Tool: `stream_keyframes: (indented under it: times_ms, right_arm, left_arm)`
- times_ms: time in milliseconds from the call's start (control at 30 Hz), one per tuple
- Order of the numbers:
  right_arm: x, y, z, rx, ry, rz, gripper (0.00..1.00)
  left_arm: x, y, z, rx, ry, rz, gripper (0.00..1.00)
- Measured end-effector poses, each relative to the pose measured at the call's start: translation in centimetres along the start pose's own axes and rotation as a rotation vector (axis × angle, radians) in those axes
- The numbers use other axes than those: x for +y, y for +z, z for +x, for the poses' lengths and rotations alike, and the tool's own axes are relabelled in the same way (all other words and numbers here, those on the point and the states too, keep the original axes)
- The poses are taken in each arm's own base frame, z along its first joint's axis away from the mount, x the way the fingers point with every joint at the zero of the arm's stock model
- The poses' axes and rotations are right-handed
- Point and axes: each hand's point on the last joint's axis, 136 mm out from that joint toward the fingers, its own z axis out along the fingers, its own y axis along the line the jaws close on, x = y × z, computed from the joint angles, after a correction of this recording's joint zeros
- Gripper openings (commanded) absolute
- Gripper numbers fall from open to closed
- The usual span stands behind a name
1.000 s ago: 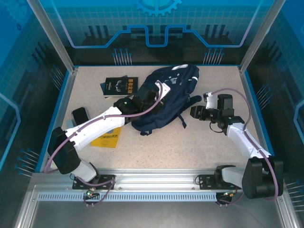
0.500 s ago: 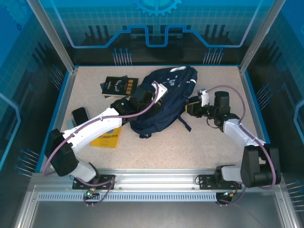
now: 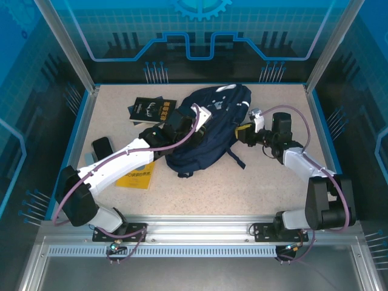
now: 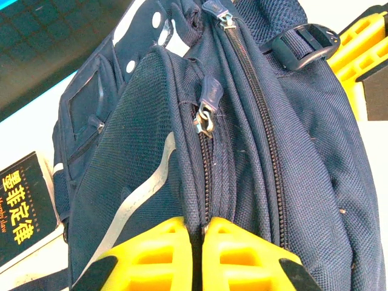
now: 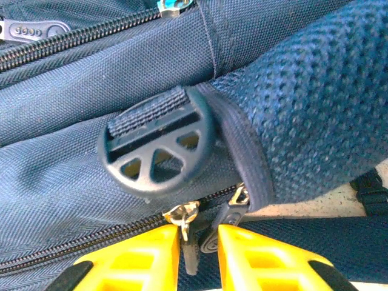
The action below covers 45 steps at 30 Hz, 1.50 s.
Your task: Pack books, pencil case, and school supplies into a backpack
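Observation:
The navy backpack [image 3: 215,124] lies in the middle of the table, top toward the back. My left gripper [image 3: 183,123] is at its left side; in the left wrist view its yellow fingers [image 4: 159,254] are shut on a fold of backpack [image 4: 151,121] fabric beside a zipper. My right gripper [image 3: 244,132] is at the backpack's right side. Its fingers [image 5: 145,257] are open around two zipper pulls [image 5: 193,239] under a round black buckle [image 5: 156,148]. The black book [image 3: 154,110] lies on the blue book [image 3: 133,113] at back left. The yellow book [image 3: 136,176] sits partly under my left arm.
A flat black item [image 3: 102,147] and a pale one [image 3: 90,159] lie by the left wall. Dark straps [image 3: 235,156] trail from the backpack toward the front. The right gripper's yellow fingers [image 4: 357,42] show beyond the bag in the left wrist view. Blue walls [image 3: 82,121] ring the table.
My right gripper has moved left and back from open table onto the backpack's right side. The left gripper and the backpack shifted slightly left and toward the front.

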Motion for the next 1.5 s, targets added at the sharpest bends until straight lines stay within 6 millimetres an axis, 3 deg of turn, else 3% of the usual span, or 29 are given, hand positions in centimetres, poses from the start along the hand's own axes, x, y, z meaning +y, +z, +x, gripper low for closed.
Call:
stream_keyframes:
  times_ms: [167, 333, 533, 767, 1033, 1200, 1300, 1433, 1500]
  right_arm:
    - [-0.4, 0.5, 0.0, 0.008, -0.007, -0.002, 0.21]
    - [0.1, 0.7, 0.1, 0.014, -0.023, -0.020, 0.00]
    - [1.0, 0.9, 0.2, 0.038, -0.033, -0.032, 0.00]
    - [5.2, 0.1, 1.1, 0.055, -0.100, -0.032, 0.00]
    - [11.9, 0.2, 6.0, 0.138, -0.152, -0.107, 0.00]
    - [12.3, 0.4, 7.5, 0.167, -0.134, -0.089, 0.00]
    - [11.8, 0.3, 7.6, 0.176, -0.100, -0.058, 0.16]
    - [10.6, -0.7, 7.2, 0.169, -0.006, 0.019, 0.68]
    - [9.4, -1.5, 6.3, 0.153, 0.061, 0.088, 0.79]
  left_arm:
    - [0.0, 0.1, -0.1, -0.007, -0.002, 0.002, 0.03]
    - [0.1, 0.1, -0.1, -0.009, -0.006, -0.001, 0.03]
    - [0.3, 0.1, -0.1, -0.008, -0.042, -0.008, 0.02]
    - [0.5, 1.1, 0.4, 0.013, -0.122, -0.028, 0.02]
    - [-0.1, 3.4, 0.9, 0.050, -0.211, -0.021, 0.01]
    - [-0.9, 4.2, 1.5, 0.073, -0.248, 0.012, 0.01]
    - [-1.1, 4.4, 1.6, 0.075, -0.255, 0.024, 0.01]
    - [-1.2, 4.7, 1.4, 0.066, -0.256, 0.028, 0.01]
    - [-1.2, 4.7, 1.3, 0.060, -0.257, 0.031, 0.01]
